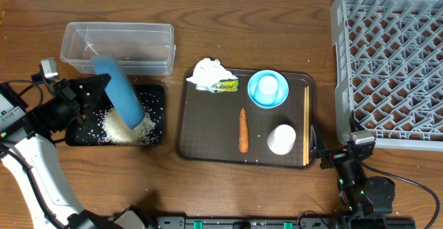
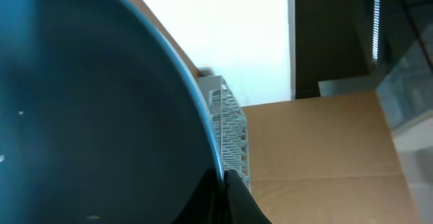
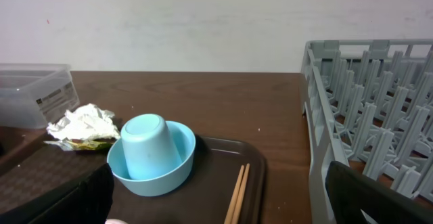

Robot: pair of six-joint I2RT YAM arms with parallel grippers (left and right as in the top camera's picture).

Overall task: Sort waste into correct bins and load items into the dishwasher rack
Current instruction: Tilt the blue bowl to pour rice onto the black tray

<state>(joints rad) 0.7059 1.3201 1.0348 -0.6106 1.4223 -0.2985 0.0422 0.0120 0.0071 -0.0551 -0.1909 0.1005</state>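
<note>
— What is the left end effector (image 1: 97,90) doing?
— It is clamped on the rim of the large teal-blue bowl (image 1: 119,94), which hangs tipped on edge just ahead of it. Below the bowl, rice (image 1: 124,129) lies heaped in the black tray (image 1: 156,94).
— And the right end effector (image 1: 331,156)?
— Its jaws are spread wide and hold nothing, low over the surface. The chopsticks (image 1: 306,125) lie just ahead of it on the brown tray (image 1: 208,118).

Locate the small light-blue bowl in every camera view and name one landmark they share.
Overhead: the small light-blue bowl sits at the brown tray's upper right.
Left wrist: not in it; the large teal bowl fills the left.
Right wrist: lower left of centre, on the tray.
Shared landmark: the grey rack, right side in overhead and right wrist, thin strip at centre in left wrist.
</note>
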